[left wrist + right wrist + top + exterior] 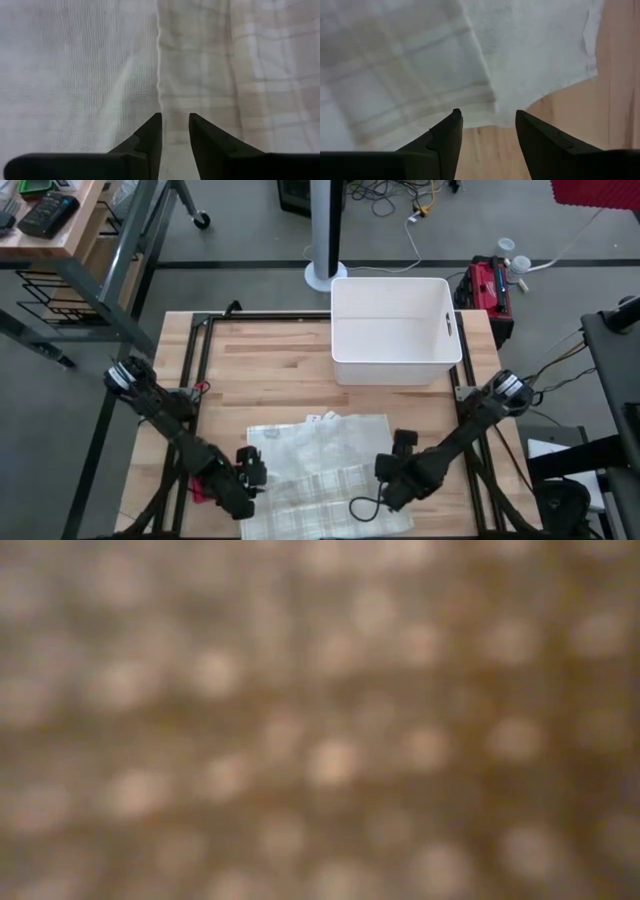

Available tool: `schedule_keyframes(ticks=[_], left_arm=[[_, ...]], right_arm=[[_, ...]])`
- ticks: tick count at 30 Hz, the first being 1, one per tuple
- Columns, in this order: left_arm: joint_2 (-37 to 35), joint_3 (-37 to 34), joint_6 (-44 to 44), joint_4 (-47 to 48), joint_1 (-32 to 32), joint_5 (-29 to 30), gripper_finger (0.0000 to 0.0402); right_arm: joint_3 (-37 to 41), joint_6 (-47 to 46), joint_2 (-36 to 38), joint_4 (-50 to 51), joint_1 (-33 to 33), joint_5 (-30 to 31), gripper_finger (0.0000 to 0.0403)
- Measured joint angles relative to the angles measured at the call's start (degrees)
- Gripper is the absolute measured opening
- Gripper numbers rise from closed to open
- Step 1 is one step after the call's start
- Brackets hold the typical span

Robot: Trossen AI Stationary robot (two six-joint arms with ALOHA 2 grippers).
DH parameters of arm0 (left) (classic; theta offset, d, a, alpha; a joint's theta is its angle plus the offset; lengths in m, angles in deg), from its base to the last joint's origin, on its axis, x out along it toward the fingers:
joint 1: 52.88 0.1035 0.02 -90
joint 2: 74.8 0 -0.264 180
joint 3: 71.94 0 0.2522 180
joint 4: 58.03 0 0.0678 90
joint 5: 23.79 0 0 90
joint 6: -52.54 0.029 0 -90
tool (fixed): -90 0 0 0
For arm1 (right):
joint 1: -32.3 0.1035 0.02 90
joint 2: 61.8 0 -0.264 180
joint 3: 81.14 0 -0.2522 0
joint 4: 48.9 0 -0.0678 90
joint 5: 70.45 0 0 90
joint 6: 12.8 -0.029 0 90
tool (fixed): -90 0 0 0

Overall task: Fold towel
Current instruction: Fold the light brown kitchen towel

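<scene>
A white towel with faint beige checks lies flat on the wooden table, near its front edge. One checked layer lies over a plain white one. My left gripper is over the towel's left part, its fingers a narrow gap apart over a straight edge line in the cloth. My right gripper stands open over the towel's right edge, where bare wood shows beside the cloth. Whether either gripper touches the cloth, I cannot tell.
A white bin stands at the table's far edge, right of centre. Black frame rails run along the table's left and right sides. A black cable loop hangs over the towel from my right gripper.
</scene>
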Motion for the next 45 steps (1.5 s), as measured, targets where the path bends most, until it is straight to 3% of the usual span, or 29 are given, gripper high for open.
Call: schedule_keyframes(ticks=[12,24,28,31,34,36,45], left_arm=[[-0.02,-7.02,-0.49,-11.17,1.02,-2.65,0.0077],[2.12,-7.42,-1.57,-12.00,1.11,-2.41,0.0076],[2.04,-7.04,-1.73,-11.94,1.11,-2.45,0.0075],[1.63,-6.06,-0.63,-11.42,1.11,-2.47,0.0064],[1.60,-4.77,-0.35,-8.35,1.11,-2.51,0.0028],[1.60,-3.86,-0.51,-5.97,1.11,-2.97,0.0007],[1.60,6.28,-0.19,11.94,0.87,-2.72,0.0002]], right_arm=[[3.31,6.46,0.05,-0.60,-4.60,-1.19,0.0171],[4.67,9.91,0.11,-6.76,-5.04,-3.71,0.0147],[4.67,9.74,0.11,-6.75,-5.01,-3.77,0.0114],[4.68,10.10,0.12,-6.77,-5.01,-4.22,0.0058],[4.69,10.80,0.13,-6.90,-5.01,-4.23,0.0010],[4.69,10.96,0.13,-6.90,-5.01,-4.23,0.0009],[4.69,8.70,1.14,-2.85,-3.32,-4.63,0.0001]])
